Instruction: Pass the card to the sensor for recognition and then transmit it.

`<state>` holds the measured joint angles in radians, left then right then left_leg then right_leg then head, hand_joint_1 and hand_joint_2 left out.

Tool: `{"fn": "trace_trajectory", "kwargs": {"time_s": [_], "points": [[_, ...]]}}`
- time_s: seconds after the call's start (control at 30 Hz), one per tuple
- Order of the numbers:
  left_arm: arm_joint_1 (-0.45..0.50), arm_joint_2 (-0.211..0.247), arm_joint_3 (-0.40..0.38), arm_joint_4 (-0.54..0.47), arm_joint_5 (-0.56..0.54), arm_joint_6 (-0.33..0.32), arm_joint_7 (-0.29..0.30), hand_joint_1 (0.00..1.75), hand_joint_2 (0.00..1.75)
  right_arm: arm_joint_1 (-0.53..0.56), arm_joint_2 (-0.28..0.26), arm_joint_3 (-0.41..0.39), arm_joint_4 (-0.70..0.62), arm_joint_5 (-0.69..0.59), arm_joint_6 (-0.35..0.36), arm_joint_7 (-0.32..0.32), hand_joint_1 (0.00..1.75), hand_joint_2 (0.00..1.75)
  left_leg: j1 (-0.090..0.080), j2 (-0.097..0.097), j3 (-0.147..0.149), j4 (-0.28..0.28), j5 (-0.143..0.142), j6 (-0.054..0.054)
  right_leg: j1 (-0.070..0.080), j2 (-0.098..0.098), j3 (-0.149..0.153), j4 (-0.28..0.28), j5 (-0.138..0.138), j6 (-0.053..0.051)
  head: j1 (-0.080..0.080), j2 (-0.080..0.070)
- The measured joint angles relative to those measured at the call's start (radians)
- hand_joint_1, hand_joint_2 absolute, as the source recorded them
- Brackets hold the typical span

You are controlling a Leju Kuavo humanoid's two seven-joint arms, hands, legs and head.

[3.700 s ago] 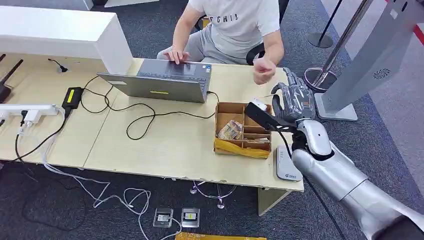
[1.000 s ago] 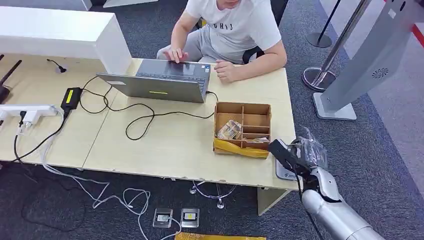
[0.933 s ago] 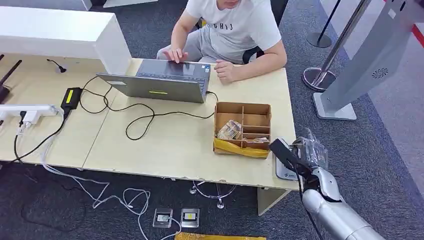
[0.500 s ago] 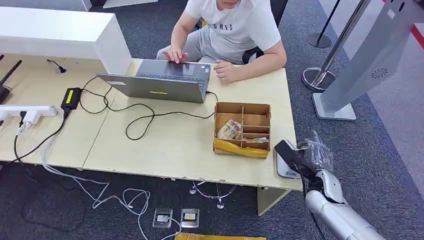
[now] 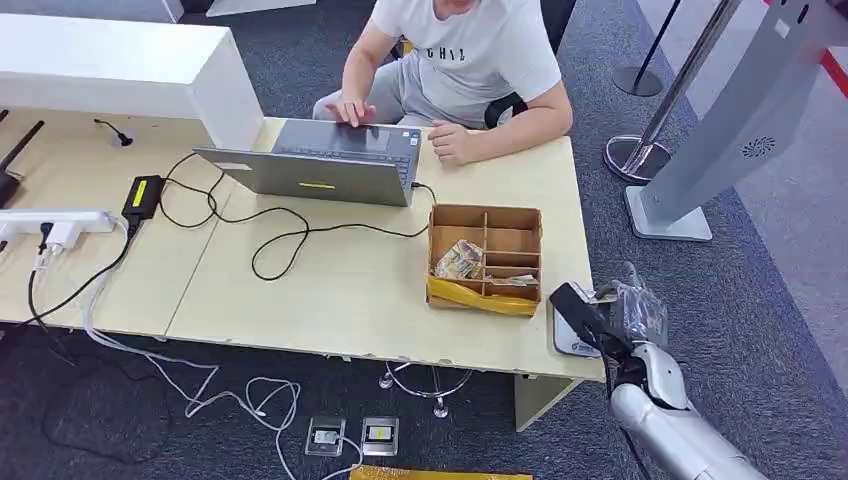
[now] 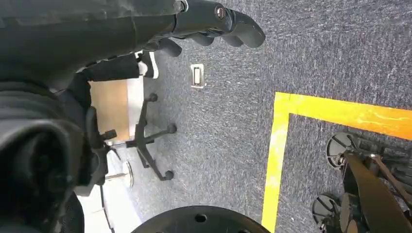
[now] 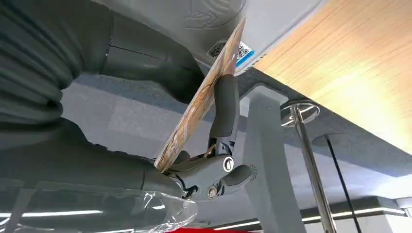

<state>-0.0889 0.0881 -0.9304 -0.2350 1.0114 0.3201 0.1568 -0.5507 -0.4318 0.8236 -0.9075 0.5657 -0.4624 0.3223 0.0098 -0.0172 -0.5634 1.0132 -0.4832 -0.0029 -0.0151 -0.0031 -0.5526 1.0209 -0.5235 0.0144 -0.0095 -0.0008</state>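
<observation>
Bare worktop (image 5: 340, 290) lies open left of the divided box (image 5: 487, 258). The box crowds the sensor (image 5: 572, 330) at the corner.

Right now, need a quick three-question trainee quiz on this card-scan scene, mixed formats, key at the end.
1. True or false: the right hand holds the card at the white sensor on the table corner.
2. Where does the cardboard organizer sit? A: on the laptop. B: on the floor. C: on the table, beside the sensor.
3. Fill in: the person has one hand on the ______.

Key: 1 true; 2 C; 3 laptop.
</observation>
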Motion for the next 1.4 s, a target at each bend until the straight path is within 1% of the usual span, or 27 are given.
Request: {"fn": "trace_trajectory", "kwargs": {"time_s": [0.07,0.2,0.3,0.37,0.5,0.6,0.7,0.83,0.9,0.97,1.13,1.4], "points": [[0.000,0.000,0.000,0.000,0.024,-0.006,-0.010,0.00,0.00,0.002,-0.001,-0.008,-0.005,0.001,-0.009,0.000,1.75,1.75,0.000,0.000,0.000,0.000,0.000,0.000,0.000,0.000,0.000,0.000,0.000,0.000,0.000,0.000],[0.001,0.000,0.000,0.000,0.030,-0.006,-0.036,0.00,0.00,0.013,-0.004,-0.022,-0.022,0.016,-0.025,-0.002,1.75,1.75,0.000,0.000,-0.001,0.000,0.000,0.000,0.000,0.000,0.000,0.000,0.000,0.000,0.000,0.000],[0.000,0.000,0.000,0.000,0.021,-0.006,-0.038,0.00,0.00,0.015,-0.005,-0.033,-0.046,0.018,-0.049,-0.009,1.75,1.75,0.000,0.000,-0.001,0.000,0.000,0.000,0.000,0.001,-0.001,0.000,0.000,0.000,0.000,0.000],[0.000,0.000,0.000,0.000,0.015,-0.008,-0.038,0.00,0.00,0.015,-0.007,-0.043,-0.070,0.018,-0.051,-0.008,1.75,1.75,0.000,0.000,-0.001,0.000,0.000,0.000,0.000,0.000,0.000,0.000,0.000,0.000,0.000,0.000],[0.000,0.000,-0.008,0.000,0.005,-0.014,-0.026,0.00,0.00,0.015,-0.015,-0.060,-0.154,0.024,-0.057,-0.003,1.75,1.75,0.000,0.000,-0.001,0.000,0.000,0.000,0.000,0.001,-0.001,0.000,0.000,0.000,0.000,0.000],[0.000,0.000,-0.018,0.002,0.006,-0.018,-0.016,0.00,0.00,0.012,-0.022,-0.072,-0.220,0.046,-0.058,0.023,1.75,1.75,0.000,0.000,-0.001,0.000,0.000,0.000,0.000,0.000,-0.001,0.000,0.000,0.000,0.000,0.000],[0.000,0.001,-0.024,0.003,0.011,-0.018,-0.015,0.00,0.00,0.000,-0.029,-0.087,-0.307,0.029,-0.059,0.018,1.75,1.75,0.000,0.000,-0.001,0.000,0.000,0.000,0.000,0.001,-0.001,0.000,0.000,0.000,0.000,0.000],[0.000,0.001,-0.026,0.003,0.015,-0.019,-0.015,0.00,0.00,-0.037,-0.043,-0.098,-0.407,-0.005,-0.027,0.021,1.75,1.75,0.000,0.000,-0.001,0.000,0.000,0.000,0.000,0.001,-0.001,0.000,0.000,0.000,0.000,0.000],[0.000,0.001,-0.028,0.003,0.014,-0.024,-0.016,0.00,0.00,-0.062,-0.044,-0.098,-0.440,-0.011,0.001,0.022,1.75,1.75,0.000,0.001,-0.001,0.000,0.000,0.000,0.000,0.001,-0.001,0.000,0.000,0.000,0.000,0.000],[-0.002,0.001,-0.033,0.003,0.013,-0.029,-0.022,0.00,0.00,-0.085,-0.042,-0.092,-0.453,-0.028,0.050,0.016,1.75,1.75,0.000,0.000,-0.001,0.000,0.000,0.000,0.000,0.001,0.000,0.000,0.000,0.000,0.000,0.000],[-0.005,0.001,-0.045,0.003,0.012,-0.033,-0.037,0.00,0.00,-0.136,-0.012,-0.056,-0.455,-0.043,0.104,0.000,1.75,1.75,0.000,0.000,-0.002,0.000,0.000,0.000,0.000,0.000,-0.001,0.001,0.000,0.000,0.000,0.000],[-0.011,0.001,-0.058,0.003,0.016,-0.038,-0.041,0.00,0.00,-0.189,0.084,0.032,-0.392,-0.087,0.103,-0.056,1.75,1.75,0.001,0.000,-0.002,0.000,0.000,0.000,0.001,0.000,-0.001,0.001,0.000,0.000,0.000,0.000]]}}
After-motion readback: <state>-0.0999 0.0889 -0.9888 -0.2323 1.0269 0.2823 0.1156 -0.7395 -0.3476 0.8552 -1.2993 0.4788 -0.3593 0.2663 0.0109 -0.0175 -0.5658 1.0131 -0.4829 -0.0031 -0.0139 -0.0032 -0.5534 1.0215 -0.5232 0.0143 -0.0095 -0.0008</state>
